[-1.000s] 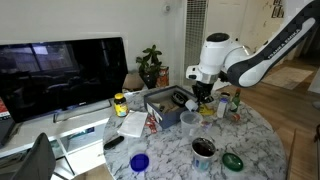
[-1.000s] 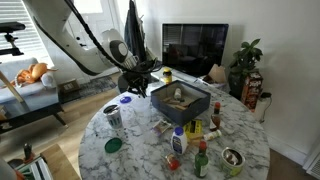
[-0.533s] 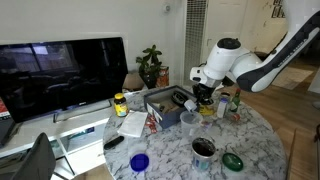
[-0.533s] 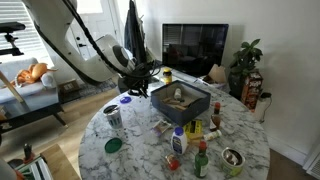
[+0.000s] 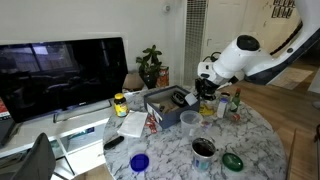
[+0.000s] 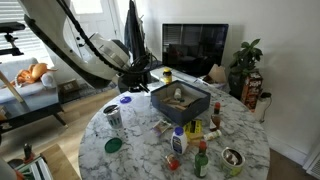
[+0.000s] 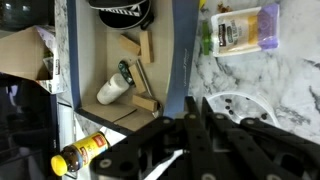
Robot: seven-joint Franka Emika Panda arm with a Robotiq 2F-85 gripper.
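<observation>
The gripper (image 5: 205,94) hangs closed, well above the marble surface (image 6: 140,130), just beside the dark box (image 6: 172,108) near the middle of both exterior views. In the wrist view its fingers (image 7: 205,140) meet at bottom centre, right of the box's blue wall (image 7: 180,50). A white bottle (image 7: 114,89) lies inside the box, middle left. A yellow bottle (image 7: 80,156) lies outside it, lower left.
</observation>
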